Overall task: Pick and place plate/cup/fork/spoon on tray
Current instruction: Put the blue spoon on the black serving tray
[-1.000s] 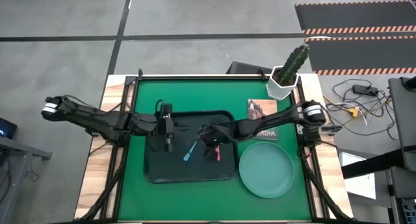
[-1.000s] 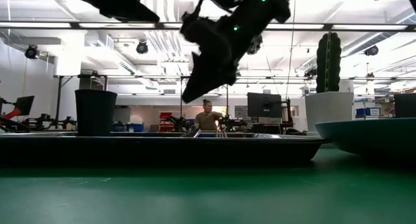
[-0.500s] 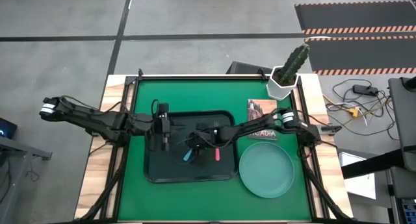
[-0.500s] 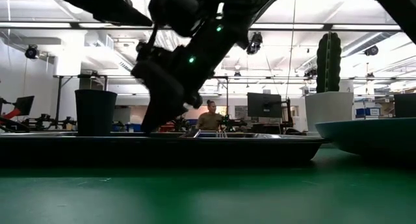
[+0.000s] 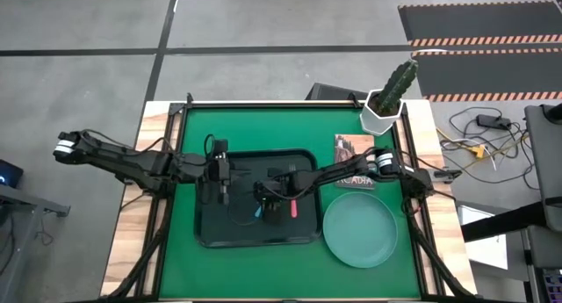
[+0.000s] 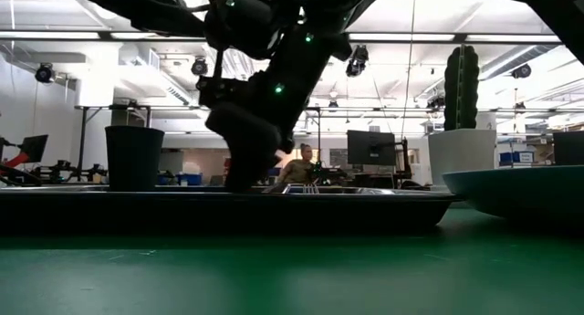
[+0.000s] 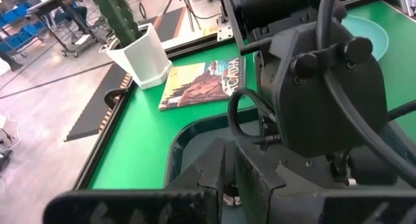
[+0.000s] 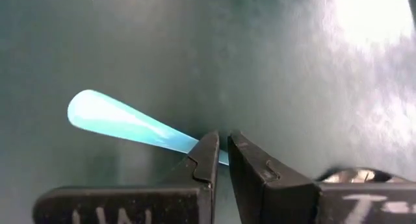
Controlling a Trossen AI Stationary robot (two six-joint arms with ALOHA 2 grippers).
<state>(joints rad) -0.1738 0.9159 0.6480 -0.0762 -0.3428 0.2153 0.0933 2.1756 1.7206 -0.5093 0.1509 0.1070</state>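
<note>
The black tray [image 5: 211,237] lies in the middle of the green mat. On it lie the blue-handled spoon [image 5: 256,212] and the pink-handled fork [image 5: 294,208]. My right gripper [image 5: 262,199] is low over the tray, shut over the spoon [image 8: 117,123]. The dark cup [image 6: 133,157] stands upright on the tray's left part; in the high view I cannot make it out beside my left gripper [image 5: 223,194]. That gripper hovers shut [image 7: 227,185] over the tray. The teal plate [image 5: 360,230] rests on the mat to the right of the tray. My right gripper has its two shut fingertips over the spoon's blue handle [image 8: 185,144], near the end that joins the silver bowl [image 8: 351,177]. The fingers come from above and lie across the handle. The spoon lies flat on the tray floor.
A book [image 5: 354,161] lies on the mat behind the plate, and a white pot with a cactus [image 5: 384,110] stands at the far right corner. Bare mat lies in front of the tray. A person [image 6: 297,166] sits far back in the room.
My right gripper has gone toward the table's left edge, from over the fork to the spoon, and has come down onto the tray. The spoon and the fork lie where they were.
</note>
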